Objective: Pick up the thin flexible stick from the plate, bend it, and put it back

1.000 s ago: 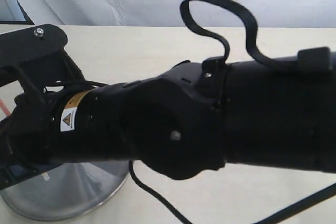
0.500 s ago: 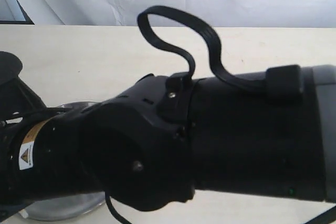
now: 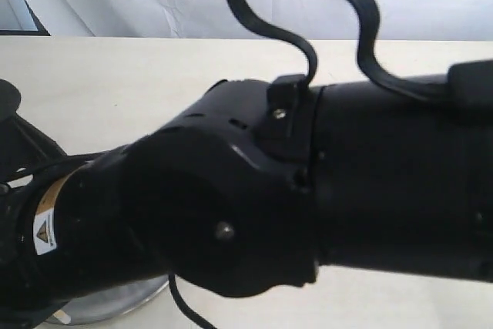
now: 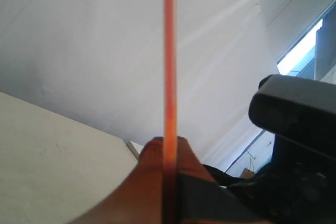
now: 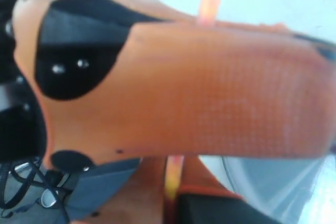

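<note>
The left gripper (image 4: 167,149) is closed on the stick (image 4: 168,51). The orange fingers meet around it, and the long free length runs straight out beyond the tips. The right gripper (image 5: 176,195) looks clamped on the stick too, which passes between its fingers, though that view is badly blurred. A broad orange finger, probably the left gripper's, lies just ahead of the right gripper's tips. The stick reappears past it. So the stick is held in the air between both grippers, above the plate (image 3: 123,306). Only a silver sliver of the plate shows below the arm (image 3: 347,190), on the pale table (image 3: 115,75).

I judge the stick to be very light, thin and springy. It should bow easily, but it could kink if bent sharply or slip through smooth pads. Holding it near each end, with a bare span between, should give a gentle, even bend.

As for writing, the arm carries a sticker (image 3: 45,230) with a warning triangle under a yellow strip. No words can be read on it.
</note>
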Controlling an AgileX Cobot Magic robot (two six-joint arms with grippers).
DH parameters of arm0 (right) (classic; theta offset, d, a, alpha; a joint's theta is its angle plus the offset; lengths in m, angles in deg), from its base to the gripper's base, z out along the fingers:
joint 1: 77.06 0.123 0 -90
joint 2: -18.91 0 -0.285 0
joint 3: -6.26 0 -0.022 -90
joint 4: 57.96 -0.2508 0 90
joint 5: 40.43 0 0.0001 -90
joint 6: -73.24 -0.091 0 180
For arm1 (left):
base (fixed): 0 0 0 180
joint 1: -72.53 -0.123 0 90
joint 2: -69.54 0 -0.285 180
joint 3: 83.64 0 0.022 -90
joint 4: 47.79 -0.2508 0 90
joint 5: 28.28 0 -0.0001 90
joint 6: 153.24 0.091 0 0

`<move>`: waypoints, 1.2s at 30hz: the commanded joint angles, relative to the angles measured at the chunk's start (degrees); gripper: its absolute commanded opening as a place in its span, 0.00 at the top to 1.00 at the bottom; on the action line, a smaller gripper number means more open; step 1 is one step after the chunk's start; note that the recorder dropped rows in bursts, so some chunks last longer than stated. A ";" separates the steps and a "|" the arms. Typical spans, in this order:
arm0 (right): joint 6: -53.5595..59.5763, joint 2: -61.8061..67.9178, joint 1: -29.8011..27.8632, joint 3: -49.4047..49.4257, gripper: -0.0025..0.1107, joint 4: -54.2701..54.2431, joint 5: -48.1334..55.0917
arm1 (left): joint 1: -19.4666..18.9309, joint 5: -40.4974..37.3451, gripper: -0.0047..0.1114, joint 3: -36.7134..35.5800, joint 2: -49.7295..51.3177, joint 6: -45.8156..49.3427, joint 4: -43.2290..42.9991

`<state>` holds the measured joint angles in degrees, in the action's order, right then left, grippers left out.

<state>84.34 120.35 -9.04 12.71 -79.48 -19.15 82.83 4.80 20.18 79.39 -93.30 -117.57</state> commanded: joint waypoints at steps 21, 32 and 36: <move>0.45 8.88 0.61 -1.01 0.98 4.46 -7.91 | 1.27 -2.90 0.96 -1.04 -0.03 0.76 6.87; 0.55 12.32 -0.74 -1.01 0.98 8.12 -7.25 | 1.27 3.25 0.96 1.27 -0.03 2.26 10.38; 0.90 13.78 -0.74 -1.01 0.98 8.44 -14.89 | 1.27 5.22 0.96 1.27 -0.03 1.76 11.11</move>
<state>85.02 132.13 -9.10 11.27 -71.60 -33.09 83.42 1.19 19.63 79.84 -90.16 -109.54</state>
